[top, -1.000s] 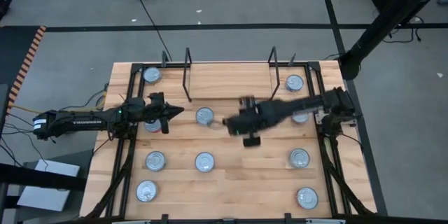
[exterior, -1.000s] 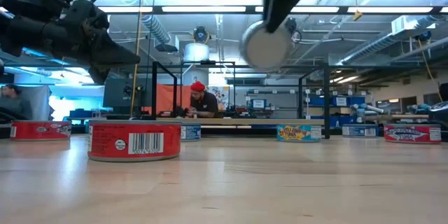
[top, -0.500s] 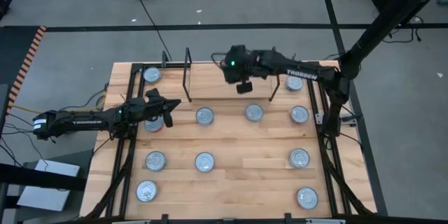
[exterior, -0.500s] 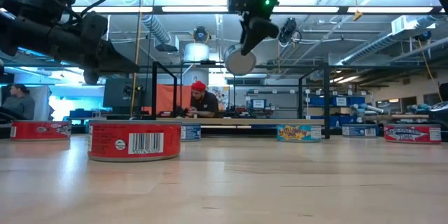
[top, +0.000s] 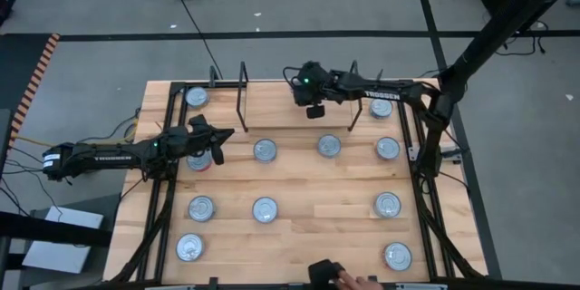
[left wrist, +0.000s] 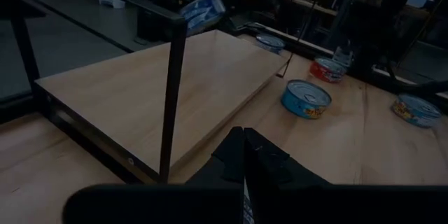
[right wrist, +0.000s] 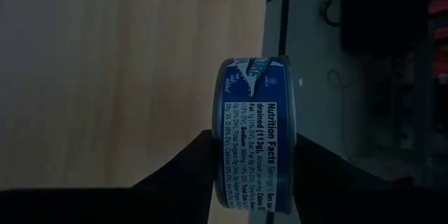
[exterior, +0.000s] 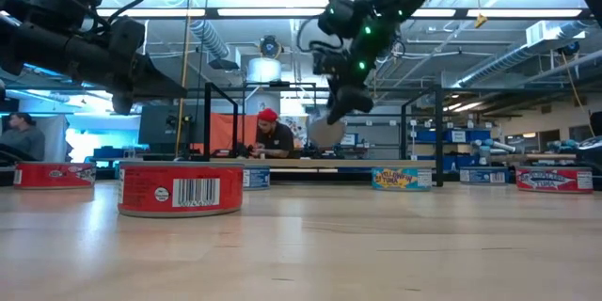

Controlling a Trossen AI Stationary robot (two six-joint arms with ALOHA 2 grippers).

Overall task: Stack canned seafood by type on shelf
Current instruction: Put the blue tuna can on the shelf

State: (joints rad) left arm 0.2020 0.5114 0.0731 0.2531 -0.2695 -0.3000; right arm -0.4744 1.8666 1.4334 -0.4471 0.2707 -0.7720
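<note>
Blue tin [right wrist: 256, 133] between right gripper [right wrist: 252, 175] fingers

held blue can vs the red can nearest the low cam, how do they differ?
The blue can hangs on edge in the right gripper over the shelf; the red can lies flat on the table. The blue can's label shows nutrition facts; the red can's shows a barcode. Both are flat round tins.

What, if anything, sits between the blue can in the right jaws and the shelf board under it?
Nothing visible. The right gripper holds the blue can over the shelf, whose board between the two black wire uprights looks bare. The other cans lie on the table outside it.
</note>
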